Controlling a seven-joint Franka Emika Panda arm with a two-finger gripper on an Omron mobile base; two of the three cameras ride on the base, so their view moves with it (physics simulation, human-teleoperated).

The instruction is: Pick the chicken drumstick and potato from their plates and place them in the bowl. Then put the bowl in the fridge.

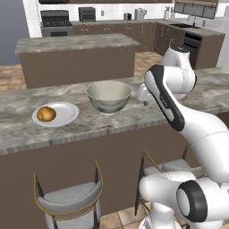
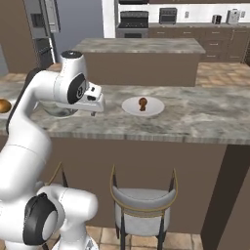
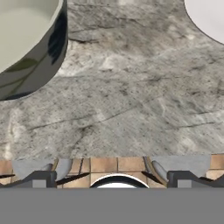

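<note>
Clearly nothing has been moved yet. The hand (image 3: pixel 112 177) hangs over bare bench (image 3: pixel 131 100), its two tips spread as wide as they go and holding nothing; in the hand view the bench's front edge and the tiled floor show just behind the tips. In that same view the bowl (image 3: pixel 26 39) sits at about ten o'clock from the hand, near but not touching, and a sliver of white plate (image 3: pixel 210 17) lies at about one o'clock.

From the left base view the bowl (image 1: pixel 108 95) stands upright at the middle of the bench, and its inside looks empty. At nine o'clock from it, well apart, a plate (image 1: pixel 55 114) carries the potato (image 1: pixel 46 113), which rests left of the plate's centre. The potato is nearly round, so it has no clear long axis; if anything it is a little wider than tall.

In the right base view the second plate (image 2: pixel 143 106) lies at three o'clock from the hand (image 2: pixel 94 108), with the chicken drumstick (image 2: pixel 142 103) near its middle. The drumstick is small in this view; it seems to stand with a rounder top and a narrower base, its long axis roughly upright, but I cannot tell its pointing end for certain.

The fridge (image 2: pixel 41 29) stands at the far left, at about eleven o'clock, seemingly closed. Both pickups, both drops into the bowl and the carry to the fridge all remain to do, as I judge it.
</note>
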